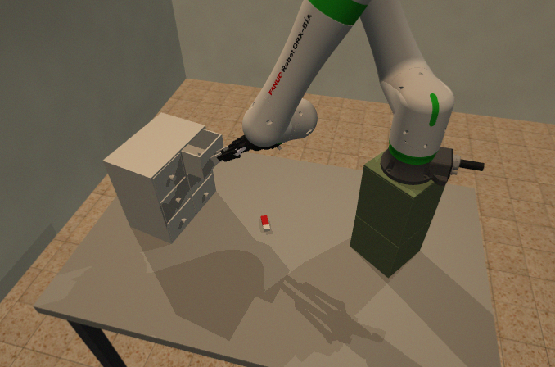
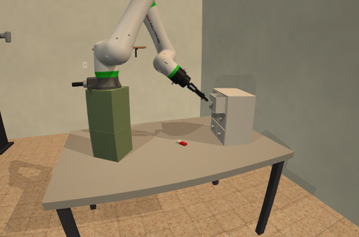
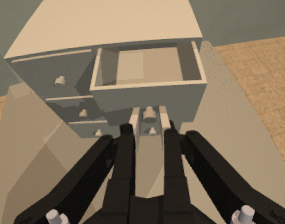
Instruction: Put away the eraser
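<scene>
Gripper (image 1: 217, 158) (image 2: 208, 101) (image 3: 149, 116) observed slightly open; narrow gap between fingertips, nothing gripped. I have fingertips either side of knob (image 2: 211, 106) (image 3: 149, 115), visible clearance in wrist view. Top drawer (image 1: 193, 165) (image 2: 221, 105) (image 3: 148, 97), right column in wrist view, stands partly out of chest (image 1: 155, 144) (image 2: 239, 120) (image 3: 118, 22). Chest upright. Red-and-white eraser (image 1: 265, 223) (image 2: 182, 143) lies on table (image 1: 313, 199) (image 2: 157, 167) (image 3: 233, 115), between chest and green pedestal (image 1: 377, 216) (image 2: 101, 117), apart from both.

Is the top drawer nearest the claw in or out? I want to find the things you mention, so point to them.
Out: the drawer (image 1: 194, 166) (image 2: 221, 105) (image 3: 148, 96) juts from the front of the chest (image 1: 152, 142) (image 2: 240, 120) (image 3: 108, 25), its inside showing from above.
</scene>
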`<state>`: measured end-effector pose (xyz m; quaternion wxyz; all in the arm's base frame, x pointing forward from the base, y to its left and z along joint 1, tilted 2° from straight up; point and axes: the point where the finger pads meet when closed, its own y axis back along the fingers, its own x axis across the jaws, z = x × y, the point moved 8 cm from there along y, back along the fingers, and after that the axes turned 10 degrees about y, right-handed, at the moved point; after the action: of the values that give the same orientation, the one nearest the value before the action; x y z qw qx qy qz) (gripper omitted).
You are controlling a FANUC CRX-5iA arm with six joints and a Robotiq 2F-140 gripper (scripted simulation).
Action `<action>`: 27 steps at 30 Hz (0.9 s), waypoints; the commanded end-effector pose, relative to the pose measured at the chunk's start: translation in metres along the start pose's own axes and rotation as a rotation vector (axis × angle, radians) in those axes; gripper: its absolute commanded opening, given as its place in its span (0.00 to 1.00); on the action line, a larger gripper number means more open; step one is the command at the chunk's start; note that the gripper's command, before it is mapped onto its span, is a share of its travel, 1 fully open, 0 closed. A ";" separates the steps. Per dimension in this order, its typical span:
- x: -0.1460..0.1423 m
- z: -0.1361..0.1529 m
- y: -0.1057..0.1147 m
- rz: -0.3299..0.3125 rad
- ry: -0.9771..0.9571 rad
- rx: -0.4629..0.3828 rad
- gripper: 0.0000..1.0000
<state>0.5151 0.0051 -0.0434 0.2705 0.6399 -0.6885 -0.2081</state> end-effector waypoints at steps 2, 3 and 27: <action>0.000 0.000 0.000 0.000 0.000 0.000 0.20; 0.000 0.000 0.000 0.000 0.000 0.000 0.20; -0.005 0.031 0.038 0.000 0.000 0.000 0.20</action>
<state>0.4690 0.0116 -0.0442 0.2705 0.6395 -0.6887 -0.2086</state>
